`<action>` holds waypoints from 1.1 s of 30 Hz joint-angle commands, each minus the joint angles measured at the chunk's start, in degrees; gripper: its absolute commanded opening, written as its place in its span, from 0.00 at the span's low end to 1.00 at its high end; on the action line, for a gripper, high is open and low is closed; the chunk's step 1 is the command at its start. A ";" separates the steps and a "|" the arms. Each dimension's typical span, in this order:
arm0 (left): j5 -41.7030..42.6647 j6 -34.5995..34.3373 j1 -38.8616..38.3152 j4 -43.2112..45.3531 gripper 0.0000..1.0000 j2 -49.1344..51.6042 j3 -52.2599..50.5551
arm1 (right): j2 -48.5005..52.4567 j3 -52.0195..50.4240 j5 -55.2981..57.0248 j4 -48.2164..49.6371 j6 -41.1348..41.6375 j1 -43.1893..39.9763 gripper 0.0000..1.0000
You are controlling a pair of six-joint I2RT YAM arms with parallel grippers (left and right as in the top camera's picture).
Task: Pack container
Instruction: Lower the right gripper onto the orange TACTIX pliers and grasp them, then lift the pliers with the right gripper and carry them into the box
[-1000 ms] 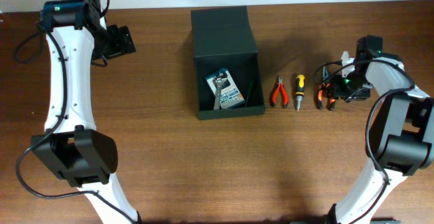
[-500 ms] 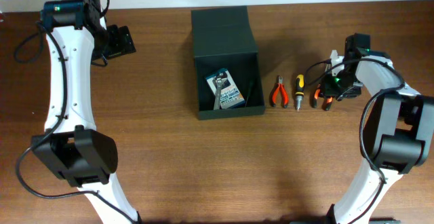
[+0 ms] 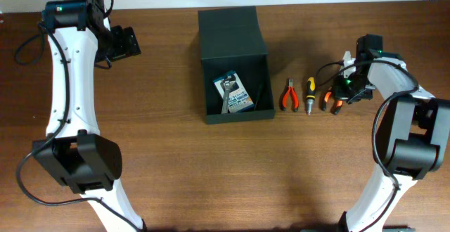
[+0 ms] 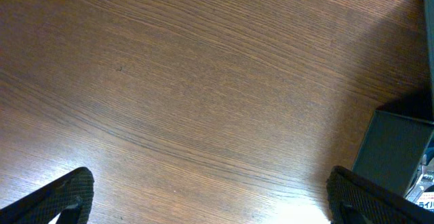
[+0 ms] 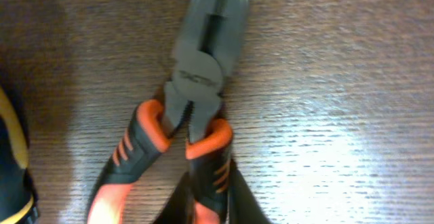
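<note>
The container (image 3: pixel 237 114), a dark green-black box, lies open at the table's middle with its flap lid (image 3: pixel 228 29) folded back. A blue-and-white card pack (image 3: pixel 233 93) lies inside. The box's corner shows in the left wrist view (image 4: pixel 395 149). My right gripper (image 3: pixel 344 90) is shut on one handle of the orange-handled long-nose pliers (image 3: pixel 329 102) to the right of the box. In the right wrist view my fingers (image 5: pixel 207 207) clamp the right handle of the pliers (image 5: pixel 196 75). My left gripper (image 3: pixel 124 42) is open and empty over bare table (image 4: pixel 210 197), left of the box.
A second, smaller pair of orange pliers (image 3: pixel 288 95) and a yellow-and-black screwdriver (image 3: pixel 309 95) lie side by side between the box and my right gripper. The screwdriver's handle shows at the left edge of the right wrist view (image 5: pixel 10 159).
My right gripper has shifted a little to the left and closed on the orange pliers, closer to the screwdriver. The left arm has not moved.
</note>
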 commanded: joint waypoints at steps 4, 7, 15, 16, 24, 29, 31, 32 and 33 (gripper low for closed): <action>-0.85 0.68 0.09 0.13 0.99 0.00 0.94 | 5.25 -2.54 -1.11 -0.46 0.94 0.61 0.04; -0.85 0.68 0.09 0.13 0.99 0.00 0.94 | 5.25 -2.54 -1.11 -0.44 2.49 0.02 0.04; -0.83 0.68 0.09 0.13 0.99 0.00 0.94 | 4.63 -1.88 -1.16 -0.90 4.42 -2.64 0.04; -0.85 0.68 0.09 0.13 0.99 0.00 0.94 | 4.07 -1.77 -1.14 -0.87 4.48 -3.10 0.04; -0.83 0.68 0.09 0.13 0.99 0.00 0.94 | 1.22 -0.57 -1.22 -0.94 4.55 -4.02 0.04; -0.85 0.68 0.09 0.13 0.99 0.00 0.94 | -0.59 1.25 -3.54 -1.36 4.59 -4.02 0.04; -0.83 0.68 0.09 0.13 0.99 0.00 0.94 | -1.55 2.38 -4.68 -1.57 4.61 -4.02 0.04; -0.85 0.68 0.09 0.13 0.99 0.00 0.94 | -2.03 2.97 -4.61 -1.75 4.90 -3.98 0.04; -0.83 0.68 0.09 0.13 0.99 0.00 0.94 | -2.51 3.61 -4.63 -1.90 5.01 -3.98 0.04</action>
